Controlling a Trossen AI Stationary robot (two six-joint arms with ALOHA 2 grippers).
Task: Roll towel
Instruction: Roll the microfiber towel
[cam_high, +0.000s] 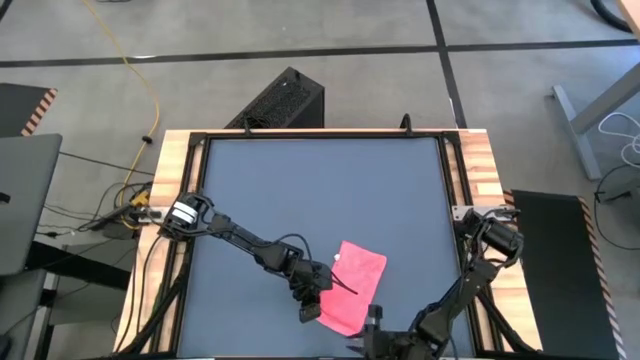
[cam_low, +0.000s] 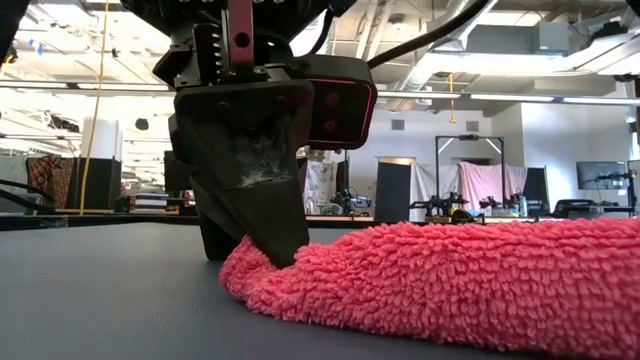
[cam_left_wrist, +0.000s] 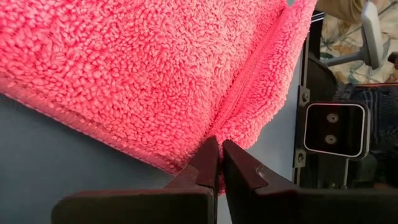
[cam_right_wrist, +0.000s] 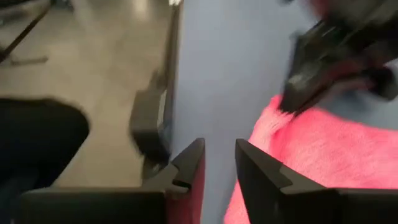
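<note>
Left gripper (cam_left_wrist: 219, 163) pinched shut on towel (cam_left_wrist: 143, 74) edge. Right gripper (cam_right_wrist: 219, 163) part open, empty, towel just beside. Risk: thin pinch slips, fold flops back flat.

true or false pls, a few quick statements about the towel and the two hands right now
1. The left hand is shut on the towel's edge. True.
2. The towel is blue. False: it is pink.
3. The right hand is clamped on the towel. False: its fingers stand apart with nothing between them.
4. The towel lies on the table, near its front edge. True.
5. The towel is rolled into a tight tube. False: it lies mostly flat, with a fold.
</note>
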